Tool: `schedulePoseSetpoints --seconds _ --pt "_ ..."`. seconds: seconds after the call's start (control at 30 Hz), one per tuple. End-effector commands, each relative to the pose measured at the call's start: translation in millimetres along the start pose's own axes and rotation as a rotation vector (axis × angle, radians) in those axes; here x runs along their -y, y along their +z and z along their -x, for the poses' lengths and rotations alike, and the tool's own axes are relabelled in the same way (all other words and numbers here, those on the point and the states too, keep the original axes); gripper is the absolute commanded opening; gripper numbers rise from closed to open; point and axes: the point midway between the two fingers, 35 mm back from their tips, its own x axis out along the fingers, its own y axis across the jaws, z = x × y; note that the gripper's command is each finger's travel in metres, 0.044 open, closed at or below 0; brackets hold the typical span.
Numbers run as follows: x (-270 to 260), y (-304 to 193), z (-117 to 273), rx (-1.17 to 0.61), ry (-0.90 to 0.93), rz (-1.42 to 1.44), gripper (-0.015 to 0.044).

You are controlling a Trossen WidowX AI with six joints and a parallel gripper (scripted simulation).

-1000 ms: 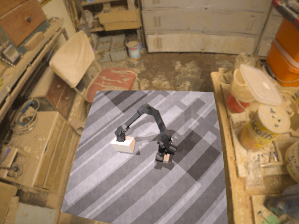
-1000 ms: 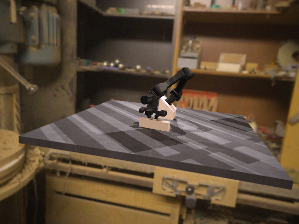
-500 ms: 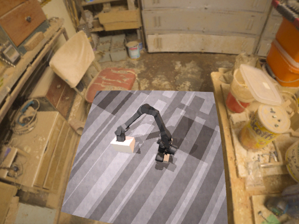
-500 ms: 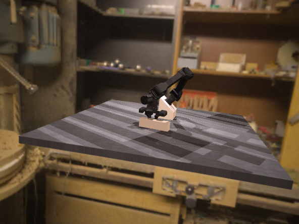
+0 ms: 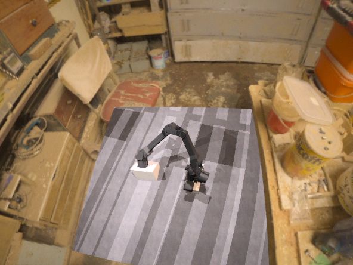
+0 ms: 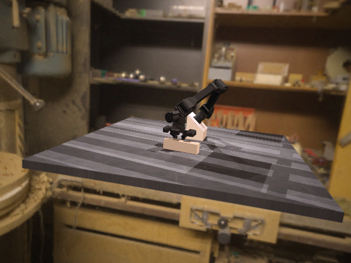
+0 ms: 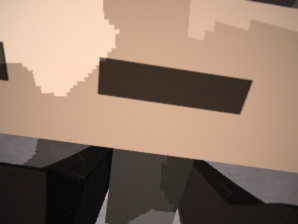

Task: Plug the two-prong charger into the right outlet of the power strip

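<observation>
The beige power strip [image 5: 196, 187] [image 6: 181, 146] [image 7: 50, 110] lies on the table. Its top has dark slots, one large slot [image 7: 172, 86] near the middle of the wrist view. My gripper [image 6: 179, 137] [image 7: 147, 147] is shut on the dark grey charger [image 7: 142, 182], pointing down at the strip's side towards the arm's base. In the wrist view the fingers and charger end at the strip's long edge. Fingertips, prongs and the charger's lower end are hidden, so I cannot tell whether the prongs touch the strip. The charger is not clearly visible in the top and exterior views.
The arm's pale base block [image 5: 146, 173] [image 6: 194, 132] stands on the striped table [image 5: 128, 233] [image 6: 89, 161], behind the strip in the exterior view. The arm arches from it to the gripper. A cluttered workbench [image 5: 275, 221] stands beyond the table's right edge in the top view.
</observation>
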Motion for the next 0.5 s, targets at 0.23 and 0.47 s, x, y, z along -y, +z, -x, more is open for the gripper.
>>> schedulePoseSetpoints --seconds 0.23,0.47 --pt "-0.3 8.6 5.9 0.039 -0.004 0.023 0.0000" --pt "-0.3 8.2 6.7 0.039 -0.004 0.023 0.0000"
